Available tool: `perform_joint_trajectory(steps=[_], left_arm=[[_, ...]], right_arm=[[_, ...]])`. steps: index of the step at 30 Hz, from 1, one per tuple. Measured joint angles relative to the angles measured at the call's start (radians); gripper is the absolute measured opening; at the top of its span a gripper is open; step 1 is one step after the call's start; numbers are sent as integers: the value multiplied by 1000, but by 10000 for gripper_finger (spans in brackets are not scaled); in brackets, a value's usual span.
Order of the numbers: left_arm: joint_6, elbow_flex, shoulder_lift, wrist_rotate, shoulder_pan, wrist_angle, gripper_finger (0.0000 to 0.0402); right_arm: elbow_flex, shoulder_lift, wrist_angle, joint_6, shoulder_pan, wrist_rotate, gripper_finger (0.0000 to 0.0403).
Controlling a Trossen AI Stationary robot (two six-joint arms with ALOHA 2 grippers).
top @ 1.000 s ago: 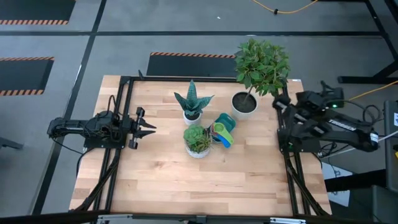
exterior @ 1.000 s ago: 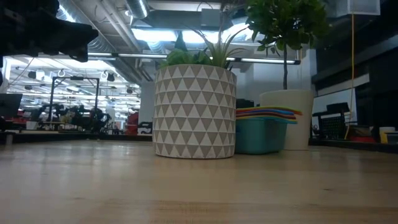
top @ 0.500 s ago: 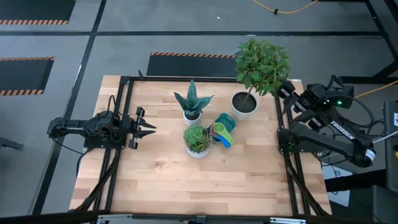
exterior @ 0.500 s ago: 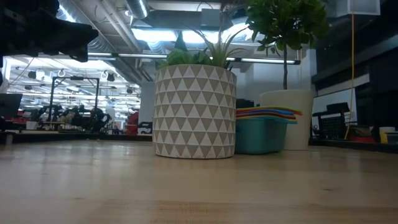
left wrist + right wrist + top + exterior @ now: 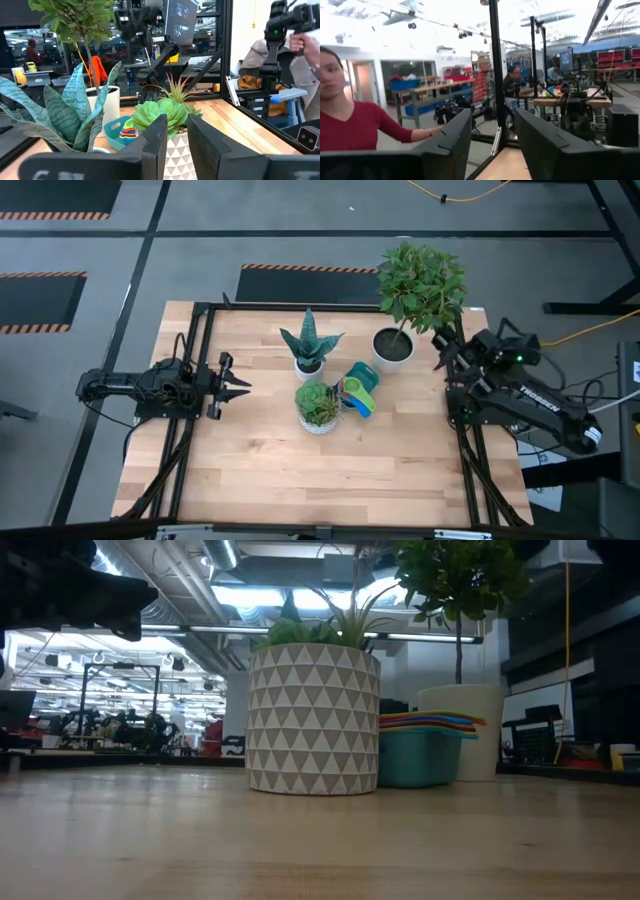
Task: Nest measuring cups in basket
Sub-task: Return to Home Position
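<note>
Wooden table (image 5: 300, 470) open across lower frame; one teal basket (image 5: 366, 374) of stacked measuring cups (image 5: 352, 390) among three plants (image 5: 318, 402); left claw (image 5: 238, 387), right claw (image 5: 443, 348) parted at side edges

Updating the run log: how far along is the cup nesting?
Done: the measuring cups sit stacked in the basket. In hand: nothing; the left gripper and right gripper are open and empty at the table sides. Left: apparently only parking.

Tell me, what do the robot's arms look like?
The left arm and right arm are both dark, jointed tubes trailing black cables. The left pincer and right pincer each have two flat, dark fingers. The right arm carries white lettering and a tiny green light.
</note>
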Motion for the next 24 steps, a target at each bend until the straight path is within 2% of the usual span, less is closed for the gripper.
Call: perform_joint_trajectory(steps=[6,11,16,24], left_arm=[[-4,0,0,0,0,2,69],[-17,0,0,0,0,6,69],[-31,0,0,0,0,5,69],[-30,0,0,0,0,5,69]], right_arm=[[-164,-98,3,-67,135,170,156],[-243,-115,-78,-110,289,290,156],[-249,-113,-238,-256,471,476,156],[-249,-113,-254,-396,693,670,156]])
